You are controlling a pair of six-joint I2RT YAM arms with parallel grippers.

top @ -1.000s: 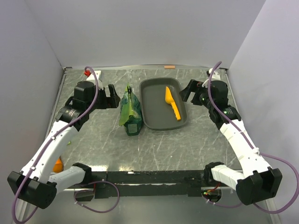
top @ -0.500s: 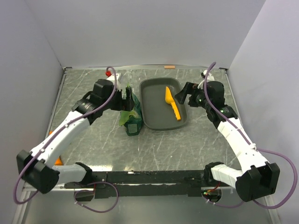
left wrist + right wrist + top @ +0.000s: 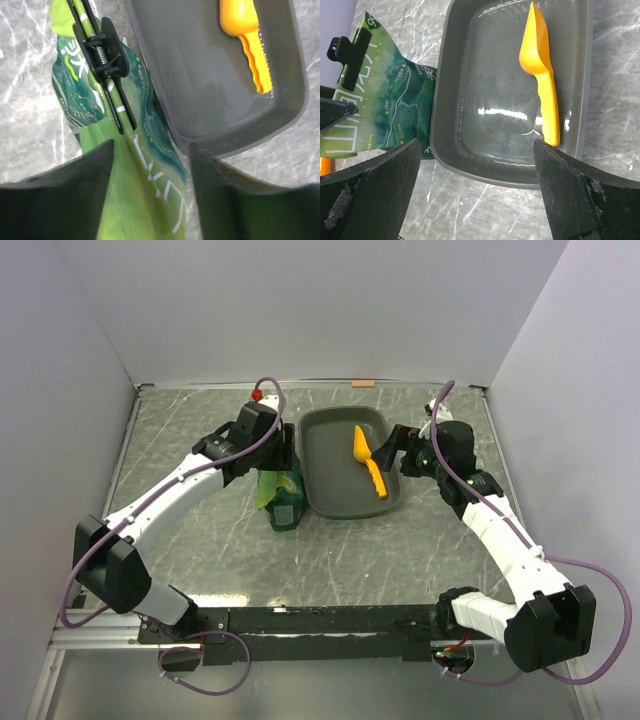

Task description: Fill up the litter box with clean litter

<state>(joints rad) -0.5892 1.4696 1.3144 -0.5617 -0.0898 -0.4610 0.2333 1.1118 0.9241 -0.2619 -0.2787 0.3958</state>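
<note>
Not started — litter box (image 3: pixel 330 462) sits mid-table holding only the orange scoop (image 3: pixel 368 464), no clean litter visible. Green bag (image 3: pixel 281 496) just beside it, clip (image 3: pixel 104 52) on. Left gripper (image 3: pixel 150 155) and right gripper (image 3: pixel 477 150) both spread, empty

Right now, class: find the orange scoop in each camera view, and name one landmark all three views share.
Top external: orange scoop lies in the litter box, right of centre.
Left wrist: orange scoop at top right, in the box.
Right wrist: orange scoop at upper right, in the box.
Shared landmark: green bag beside the box.
</note>
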